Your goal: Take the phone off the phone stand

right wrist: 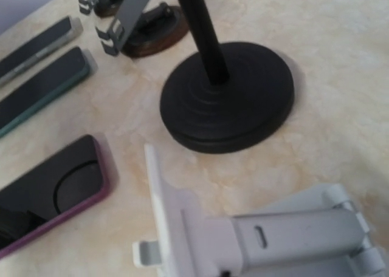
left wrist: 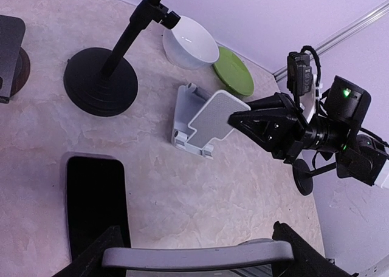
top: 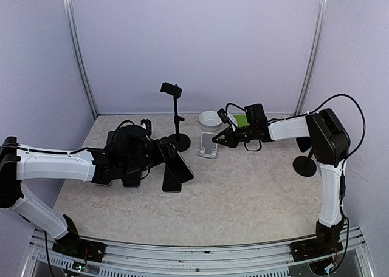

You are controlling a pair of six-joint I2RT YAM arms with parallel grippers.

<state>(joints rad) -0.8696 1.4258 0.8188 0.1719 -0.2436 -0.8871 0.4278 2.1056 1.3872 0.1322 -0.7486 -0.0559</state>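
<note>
Since the phone is already off the phone stand, we're reading this as the carry-away step. Left tool is gripping it across its width, at the stand's 8 o'clock. Right tool is looking pinched narrow on the stand's back plate. Next we're judging: lowering onto the surface, then releasing. White bowl, at the stand's 12 o'clock, is sitting empty.

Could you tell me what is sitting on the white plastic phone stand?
No phone: the white plastic phone stand has a bare cradle. The right gripper pinches its plate edge. The table beneath it is hidden.
</note>
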